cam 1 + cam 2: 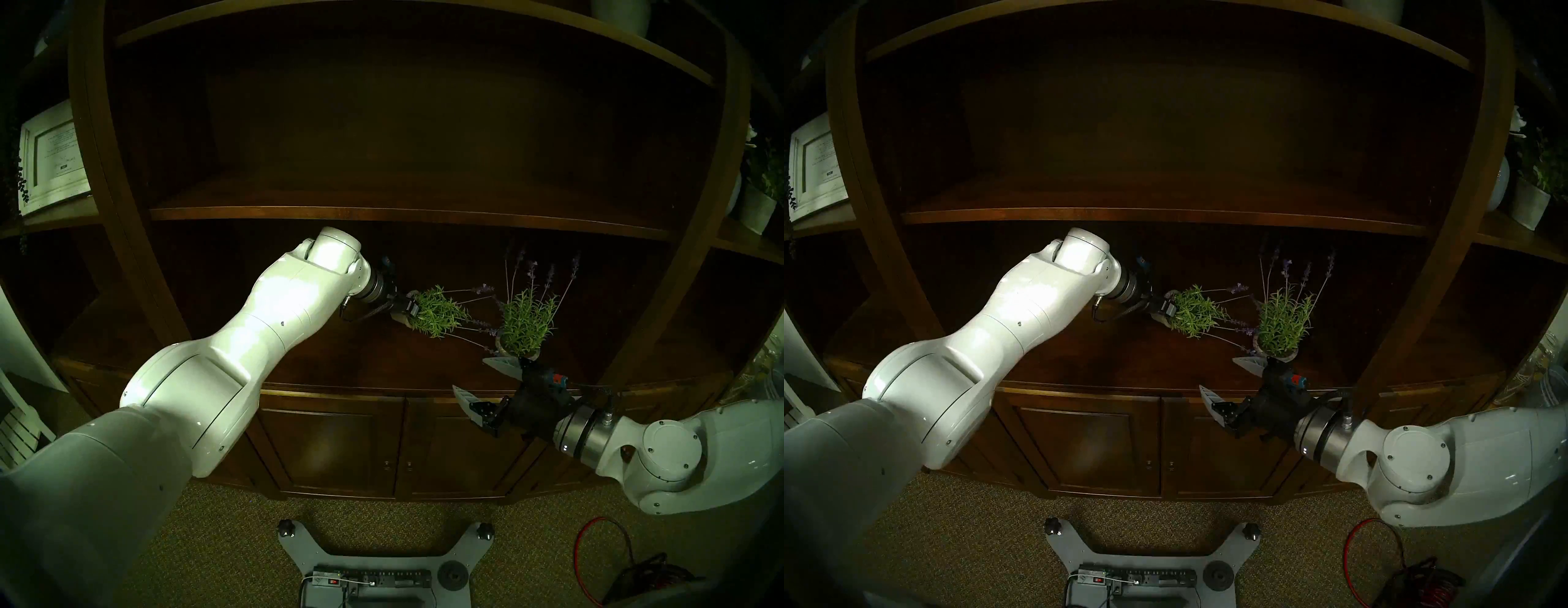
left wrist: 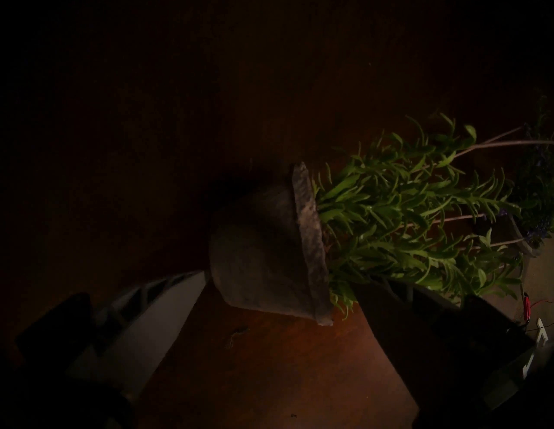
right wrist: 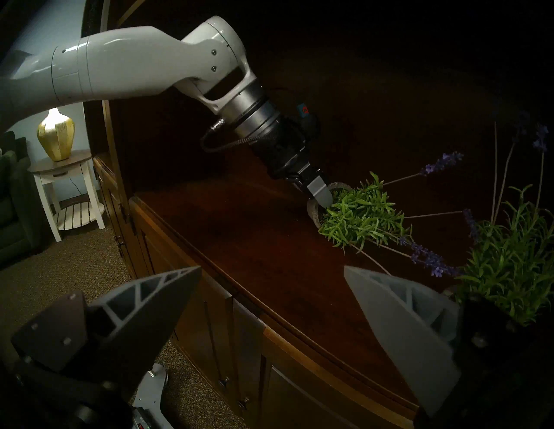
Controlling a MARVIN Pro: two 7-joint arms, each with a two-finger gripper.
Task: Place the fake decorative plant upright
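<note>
Head stereo left shows the tipped plant (image 1: 437, 316) lying on its side on the cabinet's worktop (image 1: 339, 361), its pot toward the left end effector (image 1: 405, 312) and its lavender stems reaching right toward the upright plant (image 1: 526, 325). The right end effector (image 1: 481, 378) waits spread wide at the worktop's front edge, holding nothing; it looks parked clear of the work.

Head stereo right gives the same layout: the fallen pot sits just at the left fingertips.

Left wrist looks down on the pot (image 2: 263, 254), rim turned right, foliage spilling beyond it. One pale finger (image 2: 156, 314) lies just beside the pot's base and the other is dark below the leaves; the jaws stand spread, straddling the pot without pinching it, probably lined up for a grip that could tilt it onto its base.

Right wrist confirms a left fingertip (image 3: 320, 194) at the pot's rim, and its own jaws apart and empty.
</note>
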